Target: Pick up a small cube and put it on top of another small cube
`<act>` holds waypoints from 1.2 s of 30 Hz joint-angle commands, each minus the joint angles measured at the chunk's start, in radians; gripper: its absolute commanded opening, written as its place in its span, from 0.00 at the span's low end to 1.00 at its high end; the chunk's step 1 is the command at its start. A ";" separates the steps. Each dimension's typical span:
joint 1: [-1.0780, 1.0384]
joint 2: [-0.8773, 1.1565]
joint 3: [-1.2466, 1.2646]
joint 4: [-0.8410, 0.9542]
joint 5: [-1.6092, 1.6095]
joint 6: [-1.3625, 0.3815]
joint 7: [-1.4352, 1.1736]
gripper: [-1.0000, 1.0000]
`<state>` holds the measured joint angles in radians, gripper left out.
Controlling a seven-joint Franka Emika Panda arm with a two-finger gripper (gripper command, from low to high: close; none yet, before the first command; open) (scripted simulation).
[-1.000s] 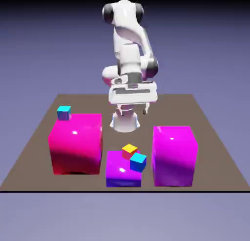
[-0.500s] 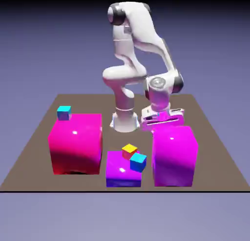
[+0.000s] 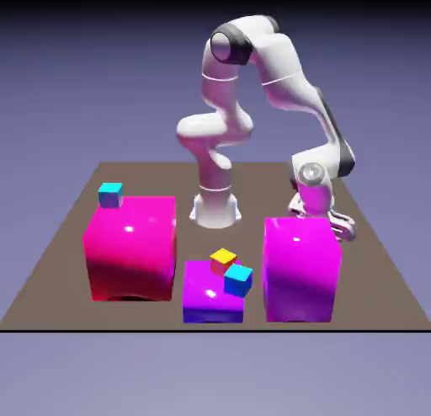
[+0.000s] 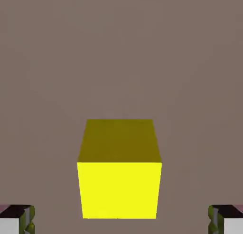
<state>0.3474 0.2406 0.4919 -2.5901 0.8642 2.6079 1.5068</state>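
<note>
While yellow cube sits between fingertips | tool open

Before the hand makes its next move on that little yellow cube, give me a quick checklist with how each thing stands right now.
1. Hand open: ok, its fingertips stand wide apart.
2. Yellow cube lined up between the fingertips: ok, with bare table on both sides of it.
3. Cube squared to the hand: ok, its edges run straight in the hand view.
4. Cube gripped: not ok, neither fingertip touches it.
5. Hand clear of the tall magenta block: cannot tell, the block partly hides it in the exterior view.
</note>
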 commanded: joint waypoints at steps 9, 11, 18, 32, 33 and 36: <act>0.023 0.164 0.024 0.039 0.060 0.135 -0.067 0.00; 0.013 0.092 0.013 0.022 0.033 0.075 -0.038 0.00; -0.063 -0.024 0.081 0.115 -0.034 -0.048 -0.051 0.00; -0.481 0.017 0.083 0.599 -0.352 -0.448 -0.191 0.00; -0.511 0.018 0.047 0.610 -0.384 -0.492 -0.182 0.00; -0.600 0.018 -0.058 0.642 -0.481 -0.622 -0.155 0.00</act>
<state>-0.2520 0.2585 0.4339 -1.9478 0.3863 1.9866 1.3510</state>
